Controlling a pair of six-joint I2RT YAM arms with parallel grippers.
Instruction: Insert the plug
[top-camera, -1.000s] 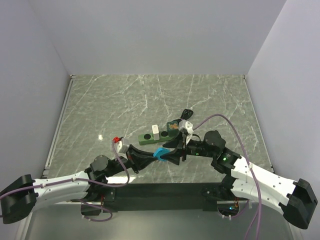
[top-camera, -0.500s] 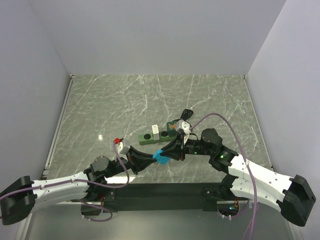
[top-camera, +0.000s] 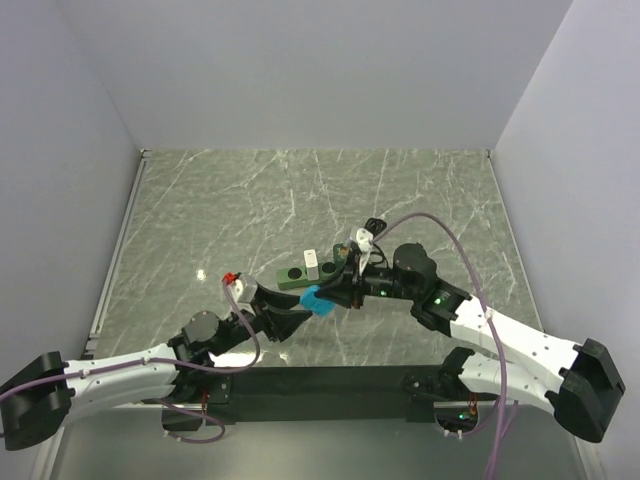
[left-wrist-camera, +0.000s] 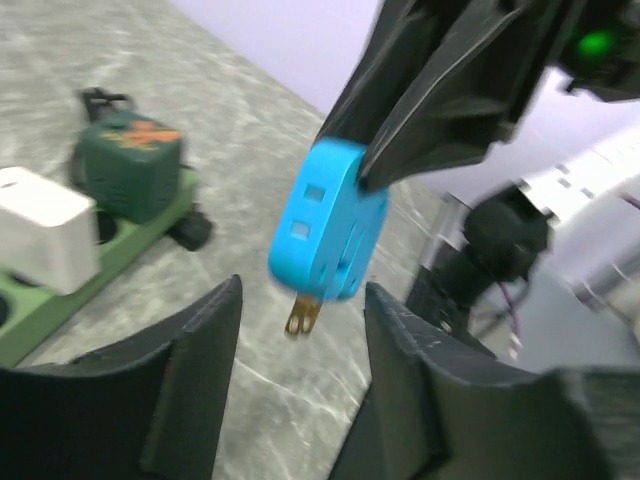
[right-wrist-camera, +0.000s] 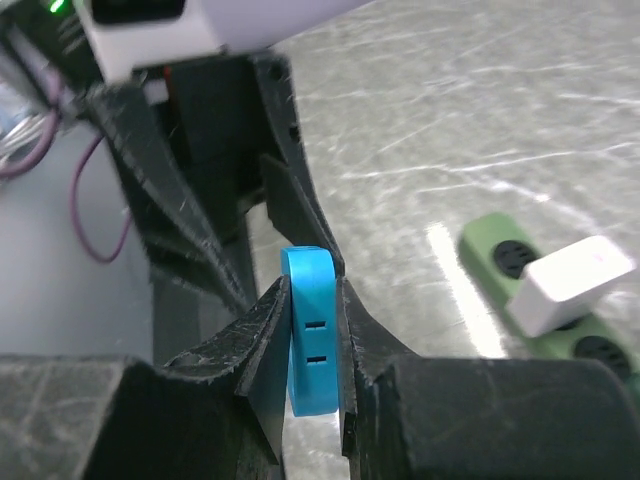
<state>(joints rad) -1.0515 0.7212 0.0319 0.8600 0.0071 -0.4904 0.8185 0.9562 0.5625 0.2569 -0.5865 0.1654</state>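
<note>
A blue plug (top-camera: 316, 299) hangs above the table with my right gripper (top-camera: 327, 295) shut on its flat sides. In the right wrist view the plug (right-wrist-camera: 312, 340) stands edge-on between the two pads. My left gripper (top-camera: 292, 312) is open just left of it. In the left wrist view the plug (left-wrist-camera: 330, 232) shows its brass prongs pointing down between that gripper's (left-wrist-camera: 302, 290) spread fingers, touching neither. The green power strip (top-camera: 298, 274) lies just beyond on the marble, carrying a white adapter (top-camera: 312, 262) and a dark green plug (top-camera: 345, 253).
A black cable (top-camera: 372, 226) curls behind the strip. A small red piece (top-camera: 231, 277) sits on the left arm's wrist. Purple cables (top-camera: 450, 240) loop over the right arm. White walls bound the marble table (top-camera: 220, 200) on three sides.
My left gripper has opened and let go of the blue plug. The right gripper has shut on it and carried it slightly left and toward the strip.
</note>
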